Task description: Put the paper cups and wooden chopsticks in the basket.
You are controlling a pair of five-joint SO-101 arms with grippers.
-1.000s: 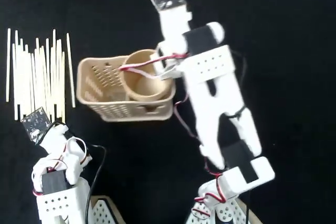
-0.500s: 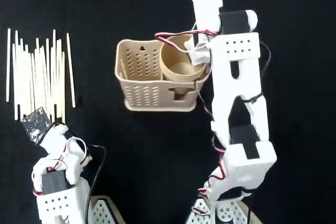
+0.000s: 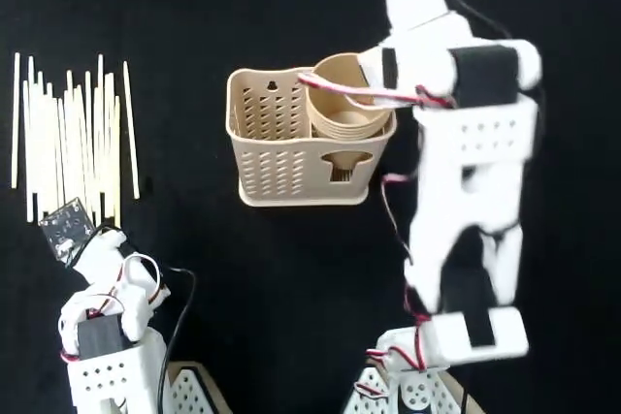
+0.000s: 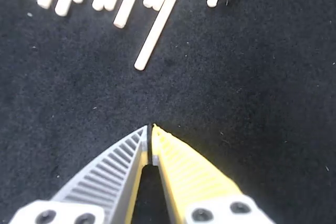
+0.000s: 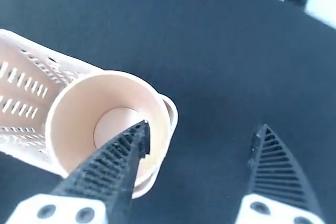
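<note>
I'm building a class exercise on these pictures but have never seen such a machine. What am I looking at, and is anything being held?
These are two small white robot arms at a black table, each ending in a two-fingered claw. One picture looks down from a fixed camera; the other two come from cameras on the arms' wrists. Wooden chopsticks lie loose on the table. A beige basket stands with nested paper cups in one end. The left claw is shut and empty, near the chopsticks' ends. The right claw is open by the cups, holding nothing.
</note>
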